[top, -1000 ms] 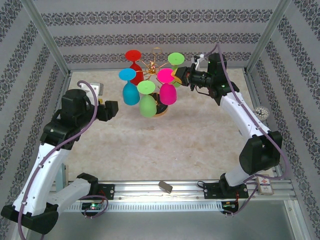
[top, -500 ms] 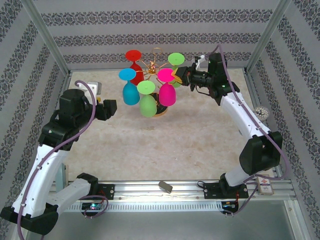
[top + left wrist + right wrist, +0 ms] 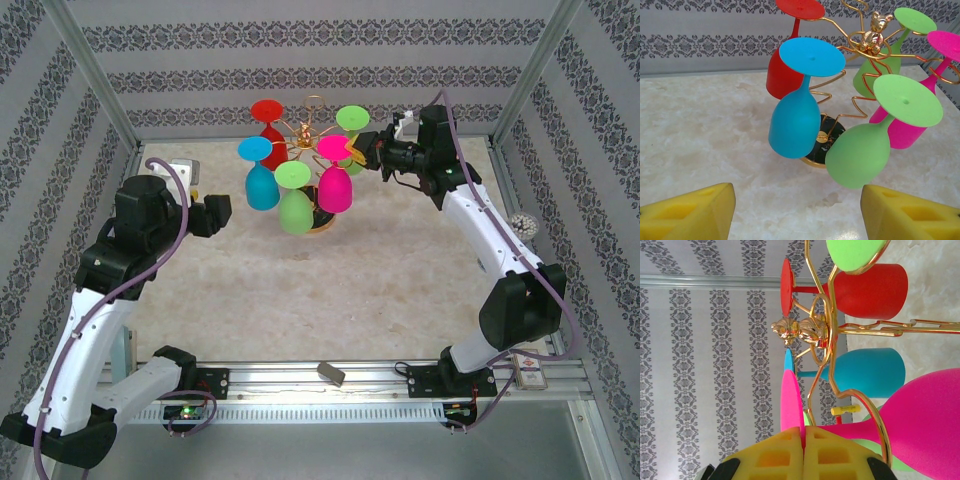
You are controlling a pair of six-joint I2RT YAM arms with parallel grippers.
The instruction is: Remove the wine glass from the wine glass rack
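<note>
Right pincer (image 3: 803,432) shifted, shut, maybe touching pink glass (image 3: 925,415).

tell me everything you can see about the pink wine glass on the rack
The pink wine glass is opaque matte magenta, plastic-looking: a round flat foot, thin stem and a rounded bowl. It hangs upside down, foot on top, bowl down, its stem passing through a gold wire loop of the wine glass rack, on the rack's right side, nearest the right arm. The right gripper, pads shut, sits right at its foot and stem; whether it actually pinches the stem cannot be told.
</note>
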